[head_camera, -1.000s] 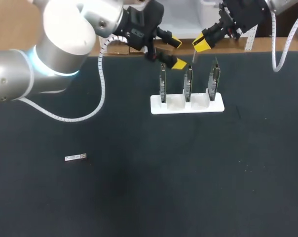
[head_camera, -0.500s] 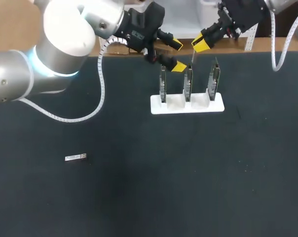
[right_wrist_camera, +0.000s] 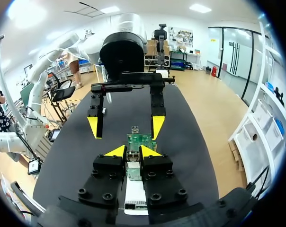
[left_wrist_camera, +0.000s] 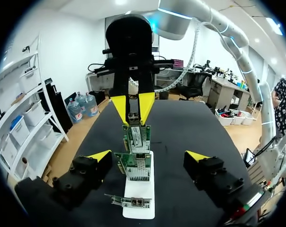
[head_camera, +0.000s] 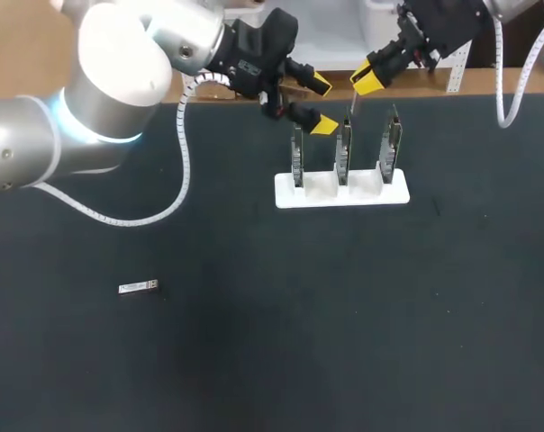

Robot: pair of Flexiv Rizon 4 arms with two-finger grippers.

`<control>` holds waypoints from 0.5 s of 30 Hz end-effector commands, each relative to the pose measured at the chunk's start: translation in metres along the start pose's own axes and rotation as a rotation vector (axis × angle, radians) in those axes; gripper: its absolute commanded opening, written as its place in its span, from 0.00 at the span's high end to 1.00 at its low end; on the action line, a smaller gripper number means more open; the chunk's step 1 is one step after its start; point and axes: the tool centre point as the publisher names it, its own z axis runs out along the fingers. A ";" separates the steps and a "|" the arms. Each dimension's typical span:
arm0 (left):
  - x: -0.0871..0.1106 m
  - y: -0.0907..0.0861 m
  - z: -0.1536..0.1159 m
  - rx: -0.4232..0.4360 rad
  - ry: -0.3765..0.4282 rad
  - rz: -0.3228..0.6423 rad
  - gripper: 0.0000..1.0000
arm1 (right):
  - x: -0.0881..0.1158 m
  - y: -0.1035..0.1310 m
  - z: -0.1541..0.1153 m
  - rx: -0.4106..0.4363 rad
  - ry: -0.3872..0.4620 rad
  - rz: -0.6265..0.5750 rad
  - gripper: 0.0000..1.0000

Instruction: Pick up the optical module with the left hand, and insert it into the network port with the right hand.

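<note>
Left fingers [head_camera: 323, 124] spread wide, holding nothing, near card rack [head_camera: 371, 193]; right fingers [head_camera: 369, 84] pinch small metal piece [left_wrist_camera: 132, 117].

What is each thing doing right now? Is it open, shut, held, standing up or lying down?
left tool, open, empty, beside the card tops
right tool, shut on the held module
three cards, upright in the white stand
held module, gripped, in the air above the cards; it is not plugged in
loose module, lying flat on the table, untouched
white stand, flat on the table
</note>
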 end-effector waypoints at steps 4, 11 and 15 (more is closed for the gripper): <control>-0.004 0.002 0.001 0.028 -0.013 0.058 0.00 | -0.001 0.000 0.001 0.002 0.003 -0.001 1.00; -0.004 0.001 0.001 0.022 -0.021 0.060 0.00 | -0.002 0.001 0.002 0.007 0.007 -0.007 1.00; -0.004 0.001 0.001 0.022 -0.021 0.060 0.00 | -0.003 0.003 0.003 0.015 0.014 -0.018 1.00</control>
